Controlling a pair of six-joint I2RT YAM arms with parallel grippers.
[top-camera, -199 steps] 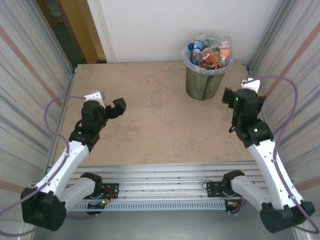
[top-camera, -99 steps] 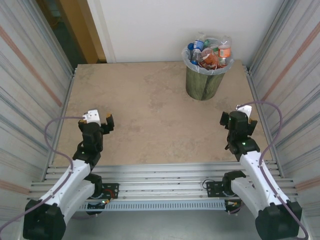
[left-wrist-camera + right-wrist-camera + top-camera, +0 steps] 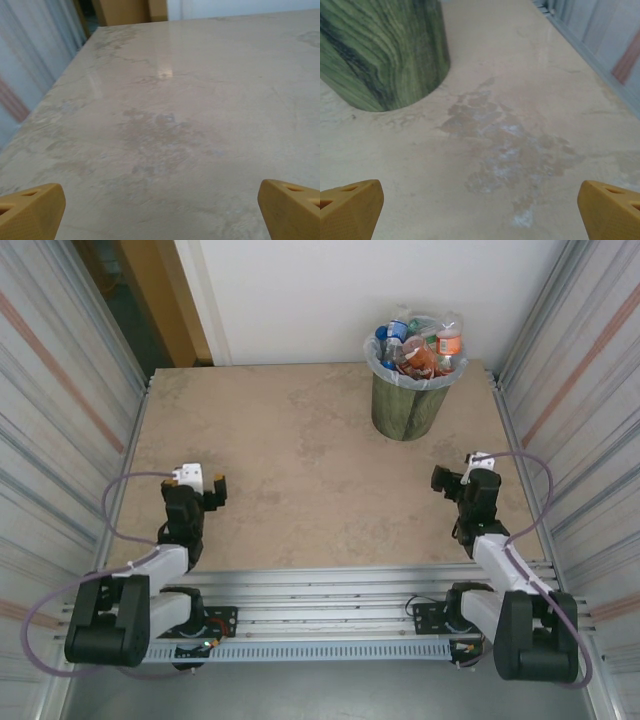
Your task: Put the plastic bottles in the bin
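Observation:
The dark green bin (image 3: 408,405) stands at the back right of the table, with a clear liner over its rim. Several plastic bottles (image 3: 420,348) with red, blue and orange labels are heaped in its mouth. My left gripper (image 3: 203,487) sits low near the table's front left, open, and its yellow fingertips (image 3: 31,210) are wide apart over bare tabletop (image 3: 165,125). My right gripper (image 3: 455,478) sits low at the front right, open, a good way short of the bin. The bin's green wall (image 3: 380,50) rises ahead and to the left of my right gripper (image 3: 480,212).
Striped curtains close in the table on both sides, with a white wall behind. A metal rail (image 3: 320,585) runs along the near edge by the arm bases. A worn, stained patch (image 3: 510,145) marks the tabletop in front of the right gripper.
Both arms have pulled back toward the near edge and folded down over their bases. Both grippers stayed open and empty. The bin and bottles have not moved.

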